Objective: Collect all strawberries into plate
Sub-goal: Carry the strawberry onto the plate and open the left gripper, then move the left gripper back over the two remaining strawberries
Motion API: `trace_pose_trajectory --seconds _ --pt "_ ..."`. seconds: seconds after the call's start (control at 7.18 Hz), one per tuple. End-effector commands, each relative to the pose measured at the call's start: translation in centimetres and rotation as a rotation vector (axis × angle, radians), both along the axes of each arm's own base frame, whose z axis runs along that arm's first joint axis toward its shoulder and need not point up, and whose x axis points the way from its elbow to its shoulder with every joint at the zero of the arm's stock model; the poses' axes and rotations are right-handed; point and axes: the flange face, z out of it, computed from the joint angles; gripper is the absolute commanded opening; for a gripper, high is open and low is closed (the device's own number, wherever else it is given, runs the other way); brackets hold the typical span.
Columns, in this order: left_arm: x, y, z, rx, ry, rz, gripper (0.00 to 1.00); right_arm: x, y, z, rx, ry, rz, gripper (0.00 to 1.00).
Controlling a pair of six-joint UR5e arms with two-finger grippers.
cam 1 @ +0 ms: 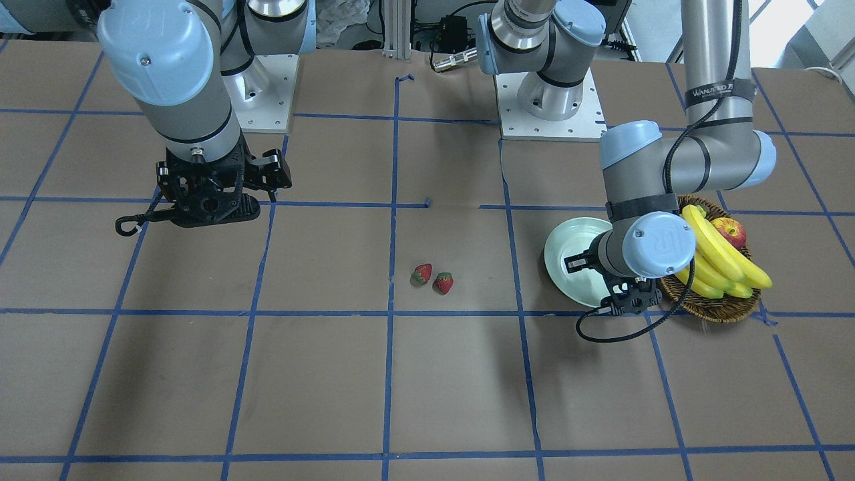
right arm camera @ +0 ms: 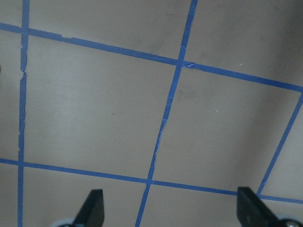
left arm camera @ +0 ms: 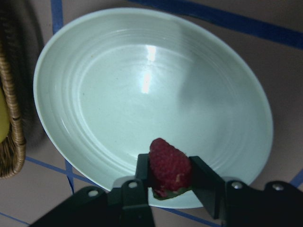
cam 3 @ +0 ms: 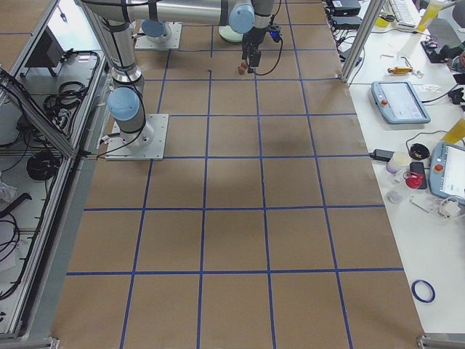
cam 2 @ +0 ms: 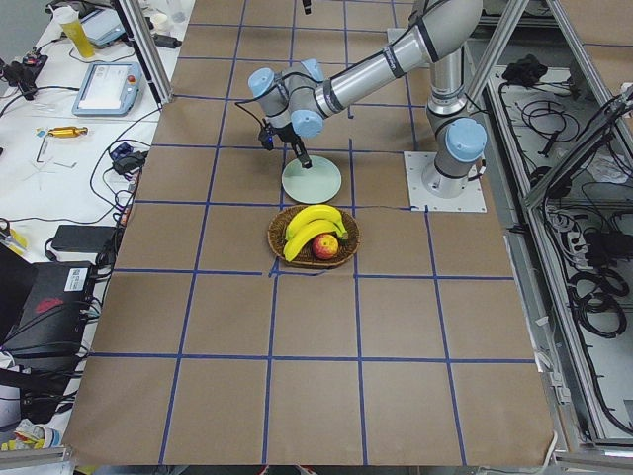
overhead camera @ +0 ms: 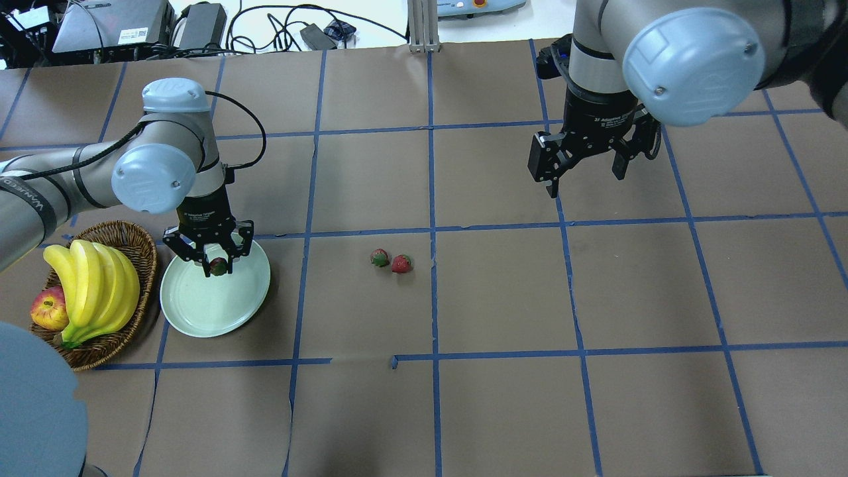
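Observation:
My left gripper (overhead camera: 218,265) hangs over the far edge of the mint-green plate (overhead camera: 205,301), opening to let go of a red strawberry (left arm camera: 169,168) that still sits between its fingers (left arm camera: 142,175). The plate (left arm camera: 118,94) below it holds nothing. Two more strawberries (overhead camera: 379,258) (overhead camera: 401,264) lie side by side on the brown table near the middle, also seen from the front as strawberries (cam 1: 421,274) (cam 1: 443,282). My right gripper (overhead camera: 586,173) hovers open above bare table at the far right; its fingertips (right arm camera: 92,208) stand wide apart with nothing between them.
A wicker basket (overhead camera: 136,248) with bananas (overhead camera: 93,285) and an apple (overhead camera: 48,310) stands right beside the plate on its outer side. Blue tape lines grid the brown table. Cables and equipment lie past the far edge.

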Motion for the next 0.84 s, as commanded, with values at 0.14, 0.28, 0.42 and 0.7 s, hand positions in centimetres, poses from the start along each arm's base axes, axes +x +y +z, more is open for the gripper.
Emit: trace_pose_trajectory --seconds 0.14,0.28,0.42,0.7 --pt "-0.2 -0.3 1.2 -0.022 0.019 -0.002 1.00 -0.1 0.0 0.0 -0.001 0.001 -0.001 1.00" --pt "-2.1 -1.2 2.2 -0.078 0.113 0.037 1.00 0.0 0.0 0.0 0.001 0.000 -0.001 1.00" --pt "-4.0 -2.0 2.6 -0.100 0.171 0.042 1.00 0.0 0.0 0.0 0.000 0.000 0.000 1.00" --pt "-8.1 -2.3 2.8 -0.165 0.133 0.111 1.00 0.0 0.0 0.0 0.001 0.000 0.000 1.00"
